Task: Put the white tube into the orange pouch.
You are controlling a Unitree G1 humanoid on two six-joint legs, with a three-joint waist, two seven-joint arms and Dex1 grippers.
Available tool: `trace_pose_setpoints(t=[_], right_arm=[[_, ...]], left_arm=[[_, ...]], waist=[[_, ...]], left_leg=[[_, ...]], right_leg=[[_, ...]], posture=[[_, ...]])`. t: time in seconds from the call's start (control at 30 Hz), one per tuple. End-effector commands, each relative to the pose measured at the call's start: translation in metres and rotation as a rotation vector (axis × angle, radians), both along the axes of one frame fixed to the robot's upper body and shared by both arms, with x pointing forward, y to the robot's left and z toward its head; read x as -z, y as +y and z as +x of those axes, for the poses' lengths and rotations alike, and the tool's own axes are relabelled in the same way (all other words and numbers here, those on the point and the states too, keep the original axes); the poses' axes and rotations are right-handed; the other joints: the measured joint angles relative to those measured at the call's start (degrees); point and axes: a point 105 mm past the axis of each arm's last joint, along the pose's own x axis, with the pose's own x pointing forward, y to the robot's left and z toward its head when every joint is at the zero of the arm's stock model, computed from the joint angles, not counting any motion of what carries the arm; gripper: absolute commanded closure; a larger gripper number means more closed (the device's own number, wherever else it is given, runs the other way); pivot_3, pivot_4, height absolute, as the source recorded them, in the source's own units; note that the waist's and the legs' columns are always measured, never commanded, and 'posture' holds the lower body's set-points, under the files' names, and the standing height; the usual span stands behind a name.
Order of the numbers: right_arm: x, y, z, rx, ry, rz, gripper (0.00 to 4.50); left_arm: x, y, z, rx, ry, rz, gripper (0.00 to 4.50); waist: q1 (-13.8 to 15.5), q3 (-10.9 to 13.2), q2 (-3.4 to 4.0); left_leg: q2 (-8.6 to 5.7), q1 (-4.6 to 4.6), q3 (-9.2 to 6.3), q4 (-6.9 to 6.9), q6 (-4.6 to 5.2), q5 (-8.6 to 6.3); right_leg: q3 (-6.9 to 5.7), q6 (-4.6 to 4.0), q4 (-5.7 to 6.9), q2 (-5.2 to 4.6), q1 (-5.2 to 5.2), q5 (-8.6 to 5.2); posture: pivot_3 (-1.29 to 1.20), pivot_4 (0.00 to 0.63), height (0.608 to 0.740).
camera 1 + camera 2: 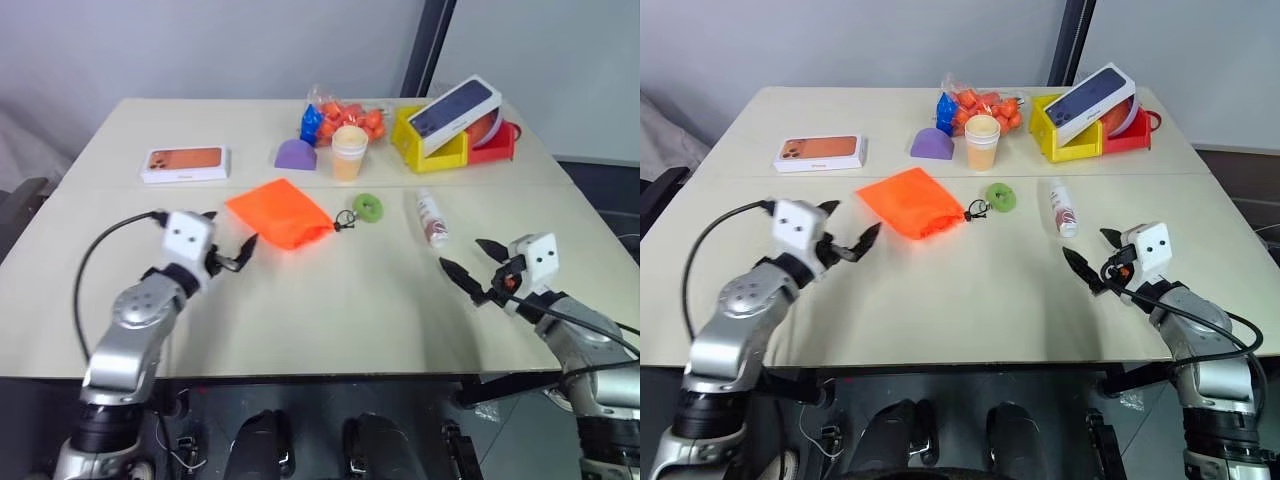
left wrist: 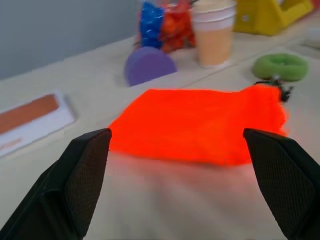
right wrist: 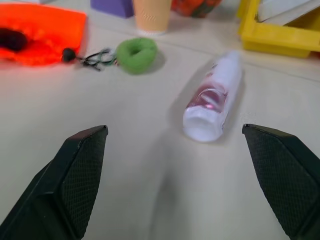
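- Where the beige table (image 1: 330, 310) runs bare toward its near edge, both arms hover low over it; landmark for all places: the orange pouch (image 1: 279, 212)
- orange pouch lies flat near the table's middle; its black drawstring cord (image 1: 345, 220) trails from the gathered end on the right
- green ring (image 1: 368, 207) just right of the cord
- white tube (image 1: 432, 218) lies on its side well right of the pouch, beyond the ring; reddish marks on its label, no writing legible
- left gripper (image 1: 231, 253) just left of and nearer than the pouch; fingers spread wide, nothing between them, aimed at the pouch
- right gripper (image 1: 470, 262) far right of the pouch, near the tube's near end; fingers wide apart, holding nothing
- behind the pouch: purple dome (image 1: 296, 153), pale orange cup (image 1: 349, 152), clear bag of orange bits (image 1: 345, 115)
- flat white box (image 1: 186, 163) back-left of the pouch, orange phone pictured on its lid; no brand readable
- yellow bin (image 1: 432, 145) back-right, a dark-topped white box (image 1: 455, 113) leaning on it; red bin (image 1: 494, 142) beside
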Motion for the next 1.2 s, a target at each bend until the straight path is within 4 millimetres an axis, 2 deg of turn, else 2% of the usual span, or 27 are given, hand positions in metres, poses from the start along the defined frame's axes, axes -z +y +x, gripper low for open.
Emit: trace_pose_setpoints(t=[0.03, 0.2, 0.4, 0.6, 0.87, 1.03, 1.13, 1.2], right_arm=[[-0.015, 0.026, -0.009, -0.118, -0.04, -0.017, 0.03], [-0.014, 0.039, -0.011, -0.166, -0.038, 0.006, 0.03], [-0.01, 0.045, -0.013, -0.183, -0.033, 0.017, 0.03], [-0.007, 0.045, -0.013, -0.184, -0.031, 0.021, 0.03], [-0.006, 0.045, -0.013, -0.182, -0.033, 0.023, 0.03], [-0.008, 0.047, -0.012, -0.182, -0.038, 0.022, 0.03], [-0.009, 0.047, -0.012, -0.181, -0.042, 0.022, 0.0], [-0.01, 0.048, -0.011, -0.18, -0.045, 0.024, 0.0]], left_arm=[[-0.007, -0.039, 0.002, 0.058, -0.097, 0.159, 0.0], [0.011, -0.078, 0.014, 0.092, -0.117, 0.352, 0.0], [0.013, -0.095, 0.027, 0.037, -0.141, 0.431, 0.0], [0.019, -0.082, 0.036, -0.036, -0.158, 0.528, 0.0], [0.022, -0.057, 0.046, -0.131, -0.123, 0.544, 0.0], [0.021, -0.054, 0.048, -0.139, -0.117, 0.524, 0.0], [0.021, -0.053, 0.048, -0.141, -0.117, 0.521, 0.81], [0.021, -0.051, 0.048, -0.144, -0.116, 0.517, 1.8]], waist=[[-0.13, 0.0, 0.0], [-0.09, 0.0, 0.0], [-0.06, 0.0, -0.01], [-0.11, 0.0, -0.01], [-0.03, 0.0, -0.01], [-0.04, 0.0, -0.01], [-0.02, 0.0, -0.01], [-0.05, 0.0, -0.01]], left_leg=[[0.0, 0.0, 0.0, 0.02, 0.01, 0.0], [0.0, 0.01, 0.0, 0.04, 0.05, -0.01], [0.0, -0.08, -0.01, 0.14, 0.16, -0.05], [0.01, -0.07, -0.02, 0.14, 0.16, -0.05], [0.0, -0.08, -0.02, 0.17, 0.18, -0.05], [0.0, -0.07, -0.02, 0.17, 0.18, -0.05], [0.0, -0.08, -0.02, 0.19, 0.18, -0.05], [0.0, -0.07, -0.02, 0.19, 0.18, -0.05]], right_leg=[[0.01, 0.05, 0.0, 0.0, 0.01, 0.03], [0.03, 0.09, 0.0, 0.04, -0.01, 0.05], [0.02, 0.12, 0.0, 0.03, -0.03, 0.05], [0.02, 0.13, 0.01, 0.03, -0.04, 0.05], [0.02, 0.14, 0.01, 0.01, -0.01, 0.06], [0.02, 0.15, 0.02, 0.01, -0.02, 0.07], [0.01, 0.16, 0.02, 0.02, -0.01, 0.07], [0.01, 0.17, 0.02, 0.02, 0.0, 0.07]], posture=[[0.0, 0.15, 0.74], [0.0, 0.15, 0.74], [0.0, 0.15, 0.74], [0.0, 0.15, 0.74], [0.0, 0.15, 0.74], [0.0, 0.15, 0.74], [0.0, 0.15, 0.74], [0.0, 0.15, 0.74]])
